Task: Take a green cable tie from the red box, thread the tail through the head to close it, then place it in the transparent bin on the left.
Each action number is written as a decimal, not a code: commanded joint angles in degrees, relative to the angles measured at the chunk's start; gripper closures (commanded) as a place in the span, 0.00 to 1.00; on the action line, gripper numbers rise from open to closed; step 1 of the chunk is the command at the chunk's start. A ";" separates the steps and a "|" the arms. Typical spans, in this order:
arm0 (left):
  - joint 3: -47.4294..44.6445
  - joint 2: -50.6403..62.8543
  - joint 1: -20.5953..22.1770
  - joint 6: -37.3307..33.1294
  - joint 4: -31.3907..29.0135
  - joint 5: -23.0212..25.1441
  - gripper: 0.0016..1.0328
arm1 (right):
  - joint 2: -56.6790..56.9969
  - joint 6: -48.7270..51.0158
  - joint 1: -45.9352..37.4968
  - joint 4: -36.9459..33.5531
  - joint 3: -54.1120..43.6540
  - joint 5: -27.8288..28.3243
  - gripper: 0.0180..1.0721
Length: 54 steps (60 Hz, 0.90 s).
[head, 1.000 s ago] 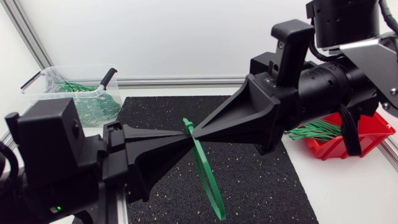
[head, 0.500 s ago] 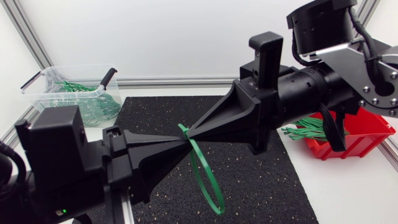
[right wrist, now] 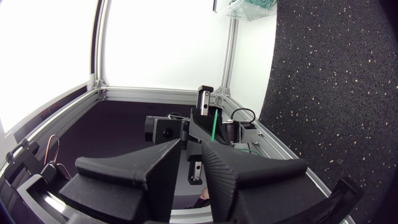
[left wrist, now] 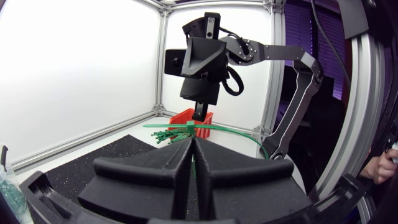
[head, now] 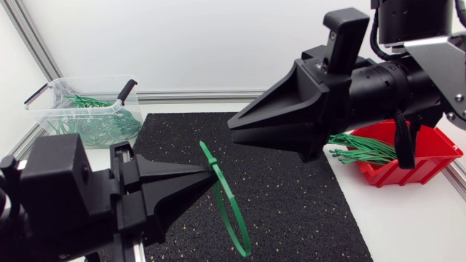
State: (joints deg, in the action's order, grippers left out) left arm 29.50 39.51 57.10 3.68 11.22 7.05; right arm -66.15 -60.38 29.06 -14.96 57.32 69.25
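While the closed green cable tie [head: 208, 156] is pinched by the left hand [head: 209, 169], the bin drop is not yet made.
The loop could be caught on the rim of the transparent bin [head: 45, 93], or lost from so small a pinch if swung hard. A thin, springy oval is seen hanging over the black mat [head: 306, 204], well apart from that bin. The right hand [head: 231, 125] is held nearby, narrowly parted and empty.

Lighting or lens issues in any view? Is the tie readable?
Head view: even light, no glare; cable tie in the left hand reads well on the black mat. Left wrist view: fisheye bends straight lines, background very bright. Right wrist view: strong backlight, tie only a thin sliver past the right hand.
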 commanded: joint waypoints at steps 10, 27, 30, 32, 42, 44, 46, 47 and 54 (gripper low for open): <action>-1.55 -1.19 -0.32 -8.60 -1.73 0.33 0.96 | -5.48 6.15 -0.23 0.28 1.22 1.94 0.65; -1.72 -0.75 1.70 -17.75 -2.52 -4.24 0.96 | -10.31 12.04 -1.37 -0.24 2.09 5.10 0.65; -1.90 -0.40 2.31 -19.42 -2.35 -5.20 0.96 | -10.31 13.09 -0.76 -0.86 2.09 5.19 0.65; -2.07 0.04 2.66 -20.73 -2.00 -5.82 0.96 | -10.31 13.71 -0.23 -1.04 2.09 5.19 0.65; -1.90 1.10 3.72 -23.90 -1.29 -7.31 0.96 | -10.31 19.51 1.62 -4.55 2.71 5.19 0.65; -1.81 1.27 3.72 -24.25 -1.12 -7.58 0.96 | -10.23 20.48 2.14 -5.43 2.71 5.19 0.65; -1.72 1.36 3.81 -24.51 -1.12 -7.66 0.96 | -10.14 21.27 2.58 -5.87 2.71 5.19 0.65; -1.72 1.45 3.89 -24.60 -1.12 -7.75 0.96 | -10.14 21.44 2.76 -6.04 2.71 5.19 0.65; -1.63 1.71 3.89 -25.04 -1.03 -7.84 0.96 | -10.14 23.29 3.72 -7.98 2.71 5.19 0.66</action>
State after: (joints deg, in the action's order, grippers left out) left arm 28.84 40.66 60.53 -19.59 9.04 -0.51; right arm -76.01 -39.51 32.08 -21.74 58.85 73.93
